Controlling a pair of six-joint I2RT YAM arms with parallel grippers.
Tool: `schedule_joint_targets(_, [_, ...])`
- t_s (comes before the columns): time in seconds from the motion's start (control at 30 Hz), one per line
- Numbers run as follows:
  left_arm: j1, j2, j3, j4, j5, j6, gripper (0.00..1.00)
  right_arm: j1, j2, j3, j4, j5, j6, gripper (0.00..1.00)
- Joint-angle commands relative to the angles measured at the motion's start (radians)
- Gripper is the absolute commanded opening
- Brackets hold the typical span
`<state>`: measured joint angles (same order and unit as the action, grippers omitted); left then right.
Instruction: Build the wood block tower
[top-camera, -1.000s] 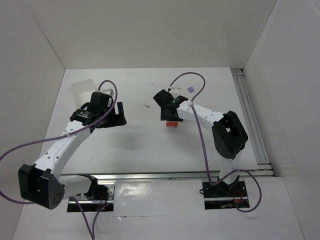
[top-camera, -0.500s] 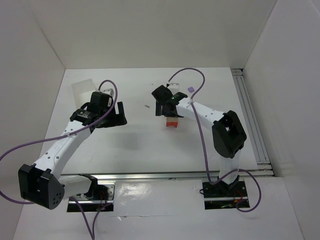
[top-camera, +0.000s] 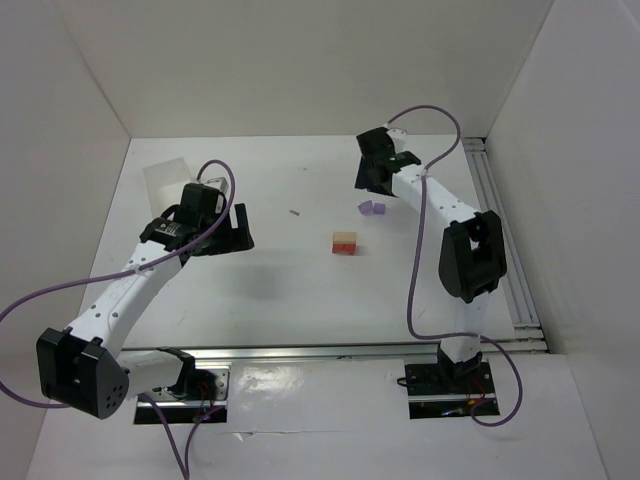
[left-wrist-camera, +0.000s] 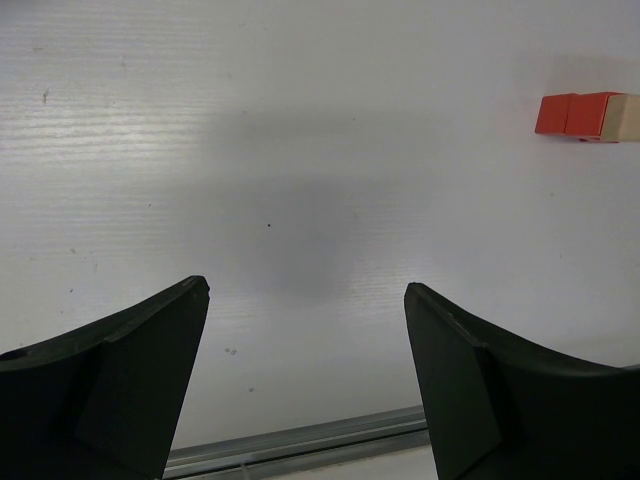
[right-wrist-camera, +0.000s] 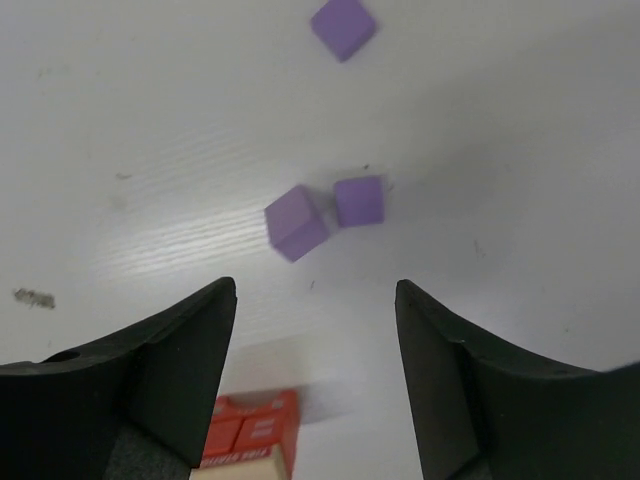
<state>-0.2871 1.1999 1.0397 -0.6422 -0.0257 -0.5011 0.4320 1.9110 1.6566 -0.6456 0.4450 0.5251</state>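
Note:
The wood block tower (top-camera: 344, 243) is a short red-orange stack with a pale tan cube on top, standing mid-table. It shows at the bottom of the right wrist view (right-wrist-camera: 250, 440) and at the upper right of the left wrist view (left-wrist-camera: 590, 115). Two lilac cubes (top-camera: 371, 208) lie together just behind it; the right wrist view shows them (right-wrist-camera: 296, 222) and a third lilac cube (right-wrist-camera: 343, 27) farther off. My right gripper (top-camera: 372, 178) is open and empty above the lilac cubes (right-wrist-camera: 315, 290). My left gripper (top-camera: 235, 230) is open and empty left of the tower (left-wrist-camera: 307, 290).
A translucent white plastic box (top-camera: 165, 178) stands at the far left. A tiny dark speck (top-camera: 295, 212) lies between the arms. A metal rail (top-camera: 500, 230) runs along the table's right side, and another (left-wrist-camera: 300, 445) along the near edge.
My right gripper has left the tower and moved back and to the right, over the lilac cubes. The tower now stands uncovered with the tan cube on top. The left arm has not moved.

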Motion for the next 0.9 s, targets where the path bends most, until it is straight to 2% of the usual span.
schedule_joint_targets(0.0, [-0.003, 0.001, 0.014, 0.029, -0.016, -0.004, 0.92, -0.039, 0.028, 0.002, 0.075, -0.098, -0.095, 0.71])
schedule_joint_targets(0.2, [-0.003, 0.010, 0.005, 0.029, -0.026, -0.004, 0.92, -0.068, 0.092, 0.011, 0.126, -0.195, -0.220, 0.87])
schedule_joint_targets(0.3, [-0.003, 0.010, 0.005, 0.029, -0.026, -0.004, 0.92, -0.068, 0.114, -0.006, 0.182, -0.276, -0.330, 0.90])
schedule_joint_targets(0.57, [-0.003, 0.039, 0.005, 0.029, -0.026, -0.004, 0.92, -0.079, 0.143, -0.096, 0.305, -0.261, -0.444, 0.88])
schedule_joint_targets(0.67, [-0.003, 0.050, 0.005, 0.029, -0.036, -0.004, 0.92, -0.079, 0.169, -0.080, 0.317, -0.278, -0.467, 0.78])
schedule_joint_targets(0.87, [-0.003, 0.059, 0.005, 0.029, -0.036, -0.004, 0.92, -0.079, 0.223, -0.038, 0.296, -0.278, -0.467, 0.72])
